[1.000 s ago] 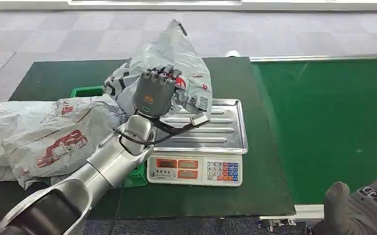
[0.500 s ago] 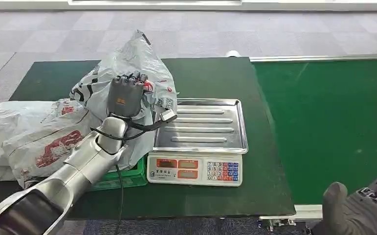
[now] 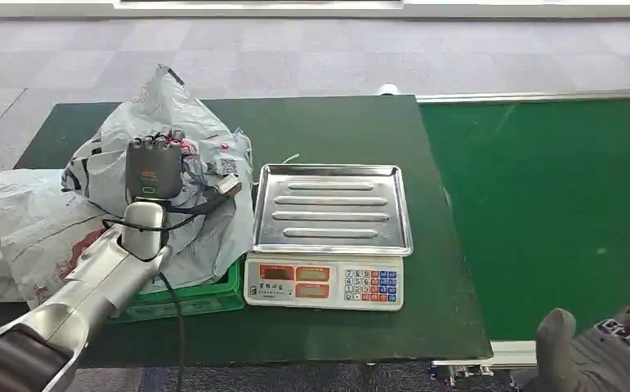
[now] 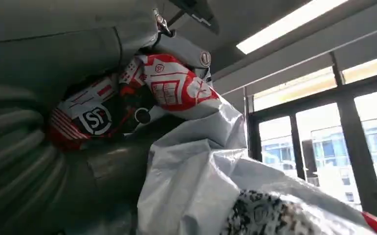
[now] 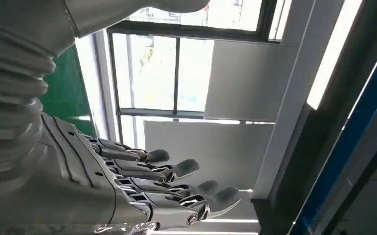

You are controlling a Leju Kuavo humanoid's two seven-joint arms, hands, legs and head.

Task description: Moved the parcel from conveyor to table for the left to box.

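Left hand (image 3: 154, 167) grips parcel (image 3: 182, 122) — upright, tip up

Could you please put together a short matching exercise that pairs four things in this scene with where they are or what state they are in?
Things:
1. grey parcel
2. scale tray
3. green crate
4. right hand

Places or states:
A. bare, with nothing on it
B. gripped by the left hand
C. holding nothing, fingers stretched out
D. beside the scale, beneath the held parcel

Pairs: 1-B, 2-A, 3-D, 4-C
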